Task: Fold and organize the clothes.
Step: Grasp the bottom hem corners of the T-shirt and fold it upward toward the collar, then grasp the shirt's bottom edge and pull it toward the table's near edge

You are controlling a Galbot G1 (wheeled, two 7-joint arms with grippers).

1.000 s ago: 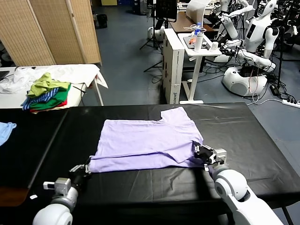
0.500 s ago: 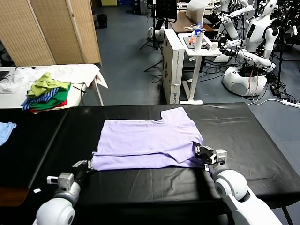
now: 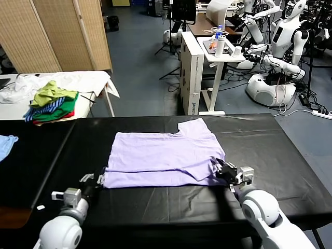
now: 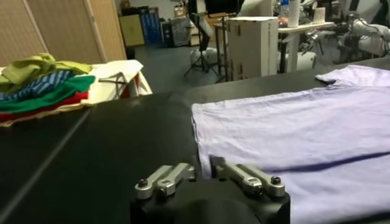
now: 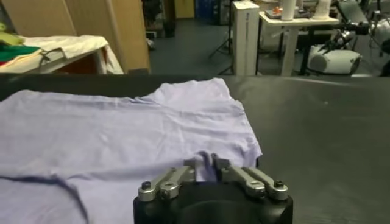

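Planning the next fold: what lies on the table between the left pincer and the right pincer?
In the head view, only the lavender T-shirt's near hem lies between the left pincer and the right pincer, with bare black table in front of it.

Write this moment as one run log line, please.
shirt: flat on black table | left hand: at near left corner | right hand: at near right corner

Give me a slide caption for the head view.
Lavender T-shirt spread on the black table, left gripper and right gripper at its near corners.
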